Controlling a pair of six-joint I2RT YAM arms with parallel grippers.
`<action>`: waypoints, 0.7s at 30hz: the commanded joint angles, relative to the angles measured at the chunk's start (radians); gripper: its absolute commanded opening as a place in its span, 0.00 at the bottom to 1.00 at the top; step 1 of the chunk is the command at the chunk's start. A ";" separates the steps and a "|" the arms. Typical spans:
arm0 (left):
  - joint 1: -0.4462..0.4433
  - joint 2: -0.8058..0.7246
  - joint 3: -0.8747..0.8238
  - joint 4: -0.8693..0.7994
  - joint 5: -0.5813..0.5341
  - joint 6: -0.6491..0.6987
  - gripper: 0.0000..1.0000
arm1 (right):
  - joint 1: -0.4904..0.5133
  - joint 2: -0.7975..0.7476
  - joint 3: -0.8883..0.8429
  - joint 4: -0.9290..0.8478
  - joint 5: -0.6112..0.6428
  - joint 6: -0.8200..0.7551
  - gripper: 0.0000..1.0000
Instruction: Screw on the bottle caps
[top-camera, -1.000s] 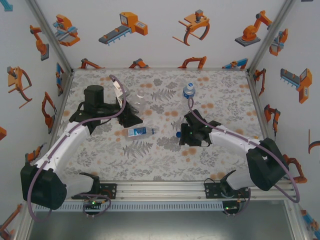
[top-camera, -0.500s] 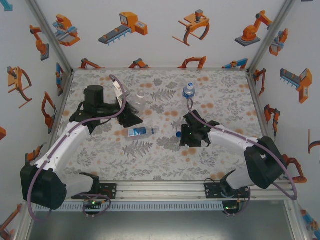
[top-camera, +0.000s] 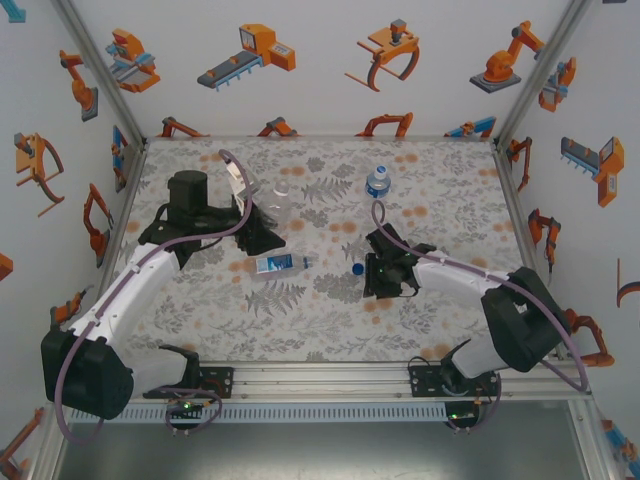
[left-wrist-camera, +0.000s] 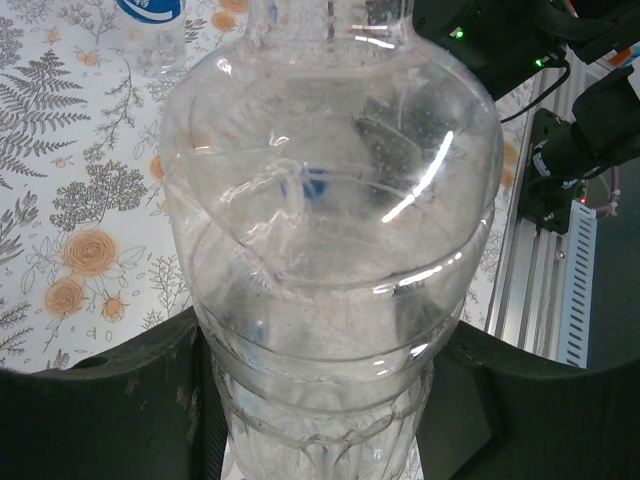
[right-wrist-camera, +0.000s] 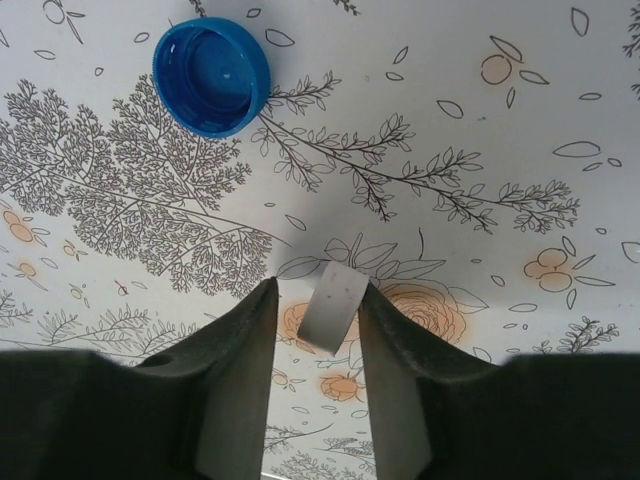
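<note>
Square up white cap (right-wrist-camera: 333, 305) before lifting, with right gripper (right-wrist-camera: 318, 288) jaws narrowed around it, gap on one side, firm hold unclear. Leave blue cap (right-wrist-camera: 210, 75) just beyond. Farther off, steady clear bottle (left-wrist-camera: 330, 220) in left gripper (left-wrist-camera: 320, 420), jaws clamped on its body, for threading.

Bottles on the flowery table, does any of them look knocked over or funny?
Yes. One labelled bottle lies on its side in the middle of the mat, while the blue-capped bottle farther back stands upright. A loose blue cap lies on the mat too, hollow side up.
</note>
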 joint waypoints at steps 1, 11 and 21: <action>0.006 -0.015 0.017 -0.013 0.014 0.025 0.00 | -0.006 0.015 -0.019 0.006 0.003 0.018 0.34; 0.006 -0.002 0.020 -0.013 0.016 0.023 0.00 | -0.023 -0.039 -0.074 0.166 -0.120 0.090 0.22; 0.005 0.029 0.017 -0.001 0.017 0.013 0.00 | -0.123 -0.105 -0.306 0.411 -0.206 0.213 0.27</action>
